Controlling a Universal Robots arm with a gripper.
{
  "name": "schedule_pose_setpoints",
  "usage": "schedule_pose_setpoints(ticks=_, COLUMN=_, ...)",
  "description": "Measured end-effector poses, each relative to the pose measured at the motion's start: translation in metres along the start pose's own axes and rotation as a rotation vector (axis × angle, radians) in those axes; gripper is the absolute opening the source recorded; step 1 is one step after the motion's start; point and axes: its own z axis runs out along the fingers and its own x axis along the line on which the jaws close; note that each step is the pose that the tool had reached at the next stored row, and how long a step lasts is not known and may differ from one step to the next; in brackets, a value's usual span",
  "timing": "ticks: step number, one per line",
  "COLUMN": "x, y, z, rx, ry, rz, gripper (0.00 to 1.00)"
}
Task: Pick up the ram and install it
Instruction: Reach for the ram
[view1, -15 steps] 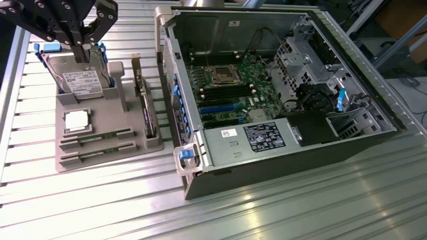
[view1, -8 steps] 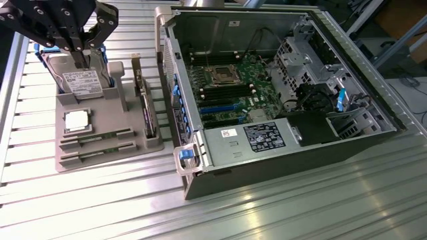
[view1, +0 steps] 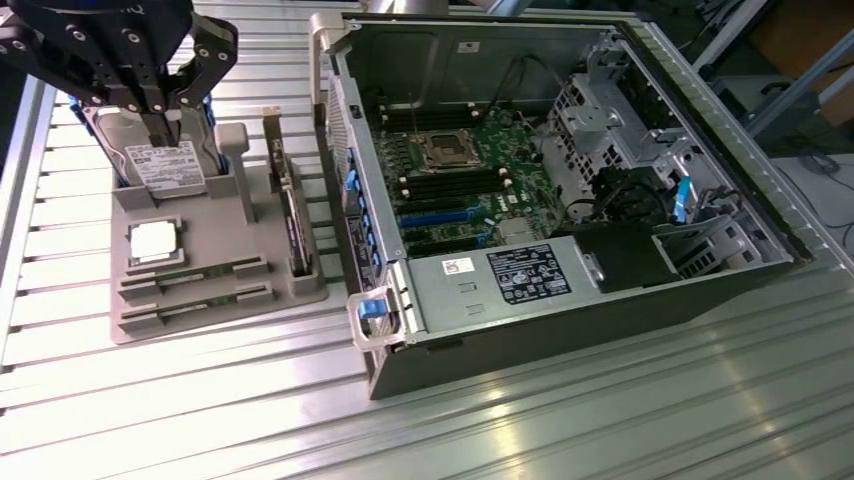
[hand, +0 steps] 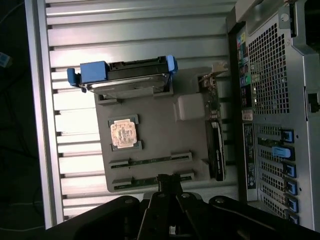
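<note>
While the fingers (view1: 160, 118) hang pressed together and empty over the ribbed metal counter (view1: 601, 410), the ram (view1: 195, 274) lies beneath them in the grey tray (view1: 200, 325), open computer case (view1: 534, 180) alongside.

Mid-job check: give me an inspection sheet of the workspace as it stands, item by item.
Surface: slatted metal table, carrying a grey parts tray and an open computer case.
Job's things: first ram and second ram lie side by side in tray slots, neither lifted.
Clutter: hard drive standing on edge in the tray, square CPU chip lying flat, expansion card on edge at the tray's case side.
Hand: hand shut, holding nothing, above the tray.
Cables: black cables and a blue cable inside the case; none on the table.
Surroundings: dark floor beside the table; details unclear.
</note>
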Motion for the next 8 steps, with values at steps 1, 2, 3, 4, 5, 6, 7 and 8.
schedule_pose_setpoints(ticks=1, x=-0.0001, y=-0.0010, z=0.0001, rx=0.0000, ry=-0.0001, rz=0.000, gripper=0.10)
schedule_pose_setpoints(ticks=2, x=-0.0002, y=-0.0027, z=0.0001, rx=0.0001, ry=0.0000, rz=0.000, gripper=0.10)
schedule_pose_setpoints(ticks=3, x=-0.0003, y=-0.0038, z=0.0002, rx=0.0002, ry=0.0000, rz=0.000, gripper=0.10)
schedule_pose_setpoints(ticks=4, x=-0.0004, y=-0.0058, z=0.0002, rx=0.0004, ry=0.0000, rz=0.000, gripper=0.10)
schedule_pose_setpoints(ticks=5, x=-0.0005, y=-0.0070, z=0.0003, rx=0.0004, ry=-0.0001, rz=0.000, gripper=0.10)
schedule_pose_setpoints(ticks=6, x=-0.0006, y=-0.0082, z=0.0003, rx=0.0006, ry=0.0000, rz=0.000, gripper=0.10)
schedule_pose_setpoints(ticks=7, x=-0.0006, y=-0.0089, z=0.0003, rx=0.0006, ry=0.0000, rz=0.000, gripper=0.10)
schedule_pose_setpoints(ticks=8, x=-0.0007, y=-0.0095, z=0.0004, rx=0.0006, ry=-0.0001, rz=0.000, gripper=0.10)
